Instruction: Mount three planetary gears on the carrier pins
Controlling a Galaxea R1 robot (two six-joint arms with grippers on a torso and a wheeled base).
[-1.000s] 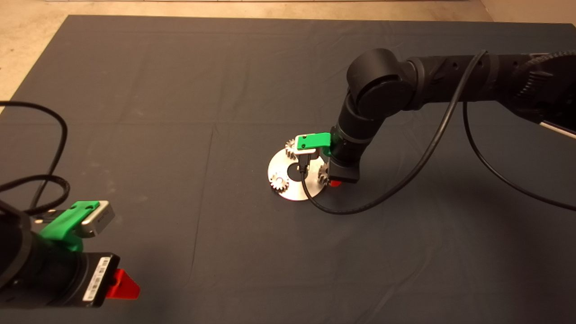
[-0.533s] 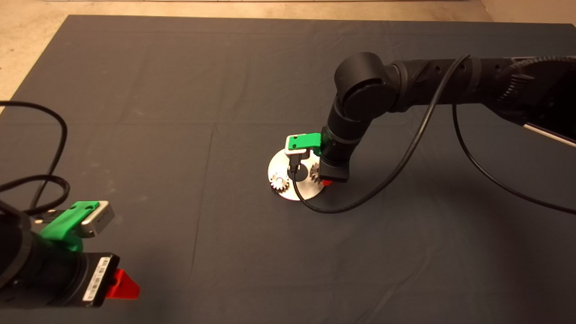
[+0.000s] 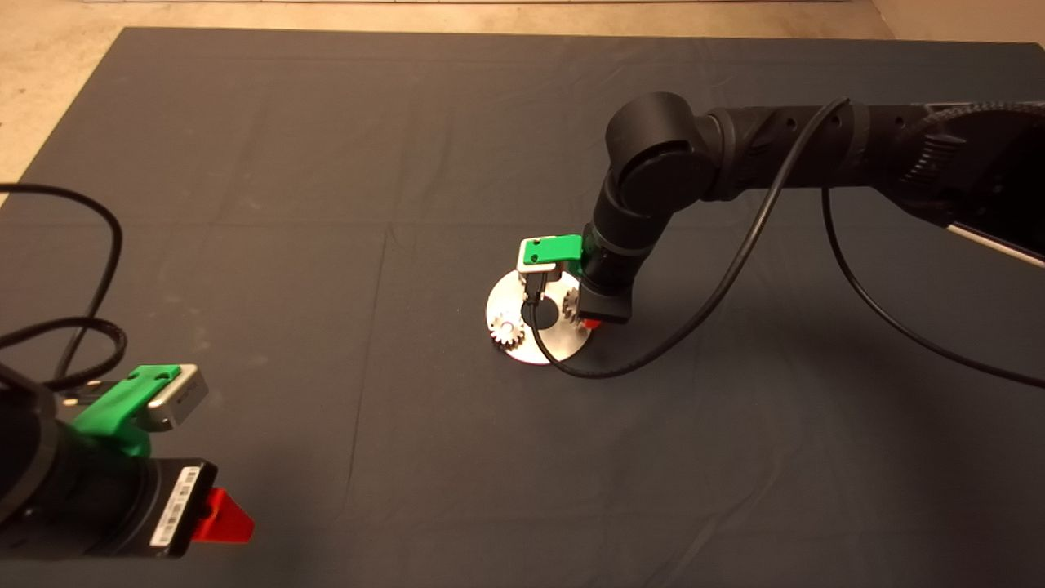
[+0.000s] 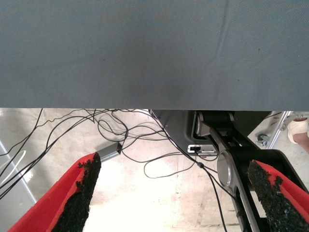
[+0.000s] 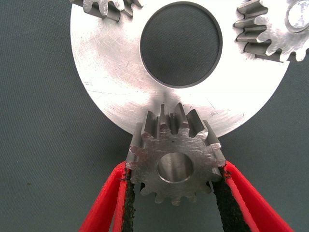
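Note:
The shiny round disc (image 3: 522, 347) lies mid-mat, and its large centre hole (image 5: 181, 44) shows in the right wrist view. My right gripper (image 3: 589, 321) hangs over the disc's right rim, shut on a small grey gear (image 5: 175, 164) with its black pads against the teeth on both sides. Something silvery shows inside that gear's bore. A second gear (image 5: 273, 29) sits on the disc with a pin's bright top in its bore. A third gear (image 5: 106, 7) is cut off by the picture's edge. The head view shows one seated gear (image 3: 506, 331) at the disc's left. My left gripper (image 3: 220, 518) waits open at the lower left.
The right arm's black cable (image 3: 620, 367) loops onto the mat just right of the disc. Bare dark mat (image 3: 326, 245) surrounds the disc on all sides. The left wrist view shows the mat's edge, loose cables on the floor (image 4: 145, 159) and a stand's base.
My right arm has moved left with the gear, a little further in over the disc's right rim. The left arm has not moved.

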